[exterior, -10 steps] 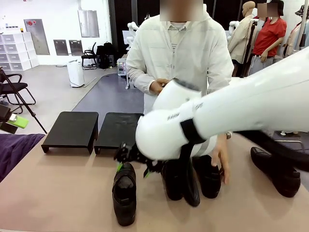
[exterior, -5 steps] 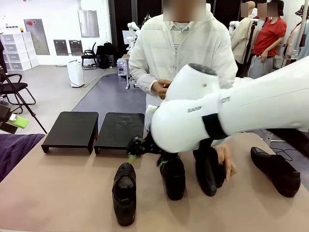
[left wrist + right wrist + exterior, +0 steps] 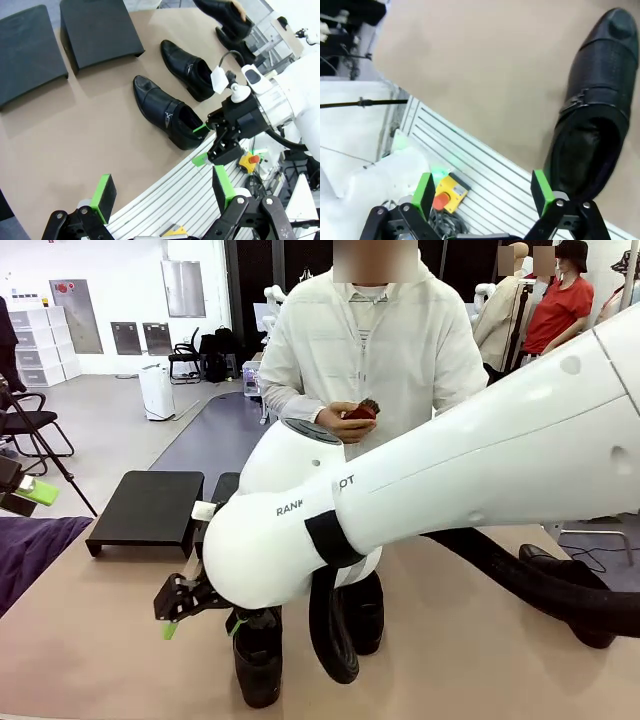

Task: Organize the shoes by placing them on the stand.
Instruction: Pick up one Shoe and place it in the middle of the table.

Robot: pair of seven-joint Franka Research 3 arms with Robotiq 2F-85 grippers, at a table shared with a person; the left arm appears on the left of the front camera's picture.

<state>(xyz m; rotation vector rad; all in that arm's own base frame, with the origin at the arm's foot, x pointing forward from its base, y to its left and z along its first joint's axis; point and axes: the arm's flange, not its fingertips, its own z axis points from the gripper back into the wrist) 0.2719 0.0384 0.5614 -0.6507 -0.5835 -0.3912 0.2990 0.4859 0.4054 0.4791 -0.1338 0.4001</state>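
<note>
Right gripper (image 3: 200,625) is hovering, jaws spread and empty, beside the heel of the nearest shoe (image 3: 258,672), lying at the table's (image 3: 90,640) near edge; left gripper (image 3: 162,192) is hanging released too.

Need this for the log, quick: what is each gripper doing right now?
Left gripper: open, holding nothing.
Right gripper: open, empty, beside the heel of a shoe.

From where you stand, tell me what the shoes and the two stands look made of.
The shoes look like polished black leather: glossy highlights on the toes, seams, a small metal bit; could be synthetic. The stands are matte black sheet with bent-down edges, plastic or painted metal; cannot tell which.
</note>
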